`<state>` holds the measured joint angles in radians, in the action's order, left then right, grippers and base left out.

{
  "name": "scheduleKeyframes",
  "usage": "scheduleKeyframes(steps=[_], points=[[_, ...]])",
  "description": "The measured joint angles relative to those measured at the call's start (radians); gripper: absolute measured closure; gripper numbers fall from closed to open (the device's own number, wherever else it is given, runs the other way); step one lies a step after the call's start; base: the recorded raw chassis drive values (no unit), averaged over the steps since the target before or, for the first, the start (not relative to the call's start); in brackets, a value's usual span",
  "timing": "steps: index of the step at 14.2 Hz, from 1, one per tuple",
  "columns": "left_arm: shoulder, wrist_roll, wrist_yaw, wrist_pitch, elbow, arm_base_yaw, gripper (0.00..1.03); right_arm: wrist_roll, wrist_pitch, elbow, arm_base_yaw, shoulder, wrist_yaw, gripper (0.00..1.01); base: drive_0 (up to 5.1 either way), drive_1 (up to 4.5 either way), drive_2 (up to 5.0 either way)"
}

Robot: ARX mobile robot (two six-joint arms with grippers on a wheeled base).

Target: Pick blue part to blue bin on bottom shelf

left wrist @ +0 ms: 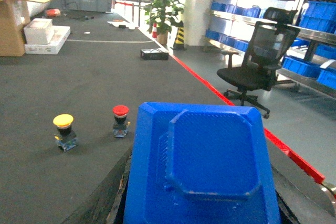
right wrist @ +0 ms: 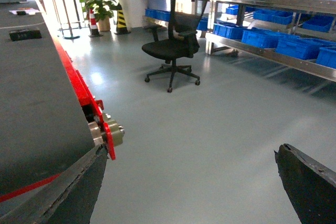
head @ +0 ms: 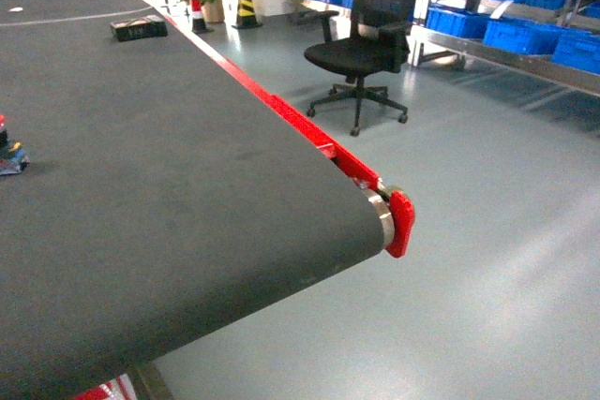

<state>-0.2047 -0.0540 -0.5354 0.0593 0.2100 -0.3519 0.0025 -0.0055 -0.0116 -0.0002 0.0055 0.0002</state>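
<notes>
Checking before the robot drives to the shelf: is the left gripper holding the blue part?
Yes. The blue part fills the left wrist view, raised off the belt between dark fingers.

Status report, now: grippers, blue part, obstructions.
Left gripper shut on blue part. Right gripper open, empty. Office chair stands before the shelves with blue bins.

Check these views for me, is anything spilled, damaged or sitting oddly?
Nothing spilled or damaged. The blue part sits in the left gripper; the two pushbuttons stand upright on the conveyor belt.
</notes>
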Motion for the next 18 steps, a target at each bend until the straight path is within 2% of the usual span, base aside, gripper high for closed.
scheduleKeyframes(steps=[18], points=[[0.0, 0.0, 0.0, 0.0, 0.0, 0.0, 0.59, 0.0, 0.0, 0.0, 0.0, 0.0, 0.0, 0.03, -1.6, -1.6, -1.6]])
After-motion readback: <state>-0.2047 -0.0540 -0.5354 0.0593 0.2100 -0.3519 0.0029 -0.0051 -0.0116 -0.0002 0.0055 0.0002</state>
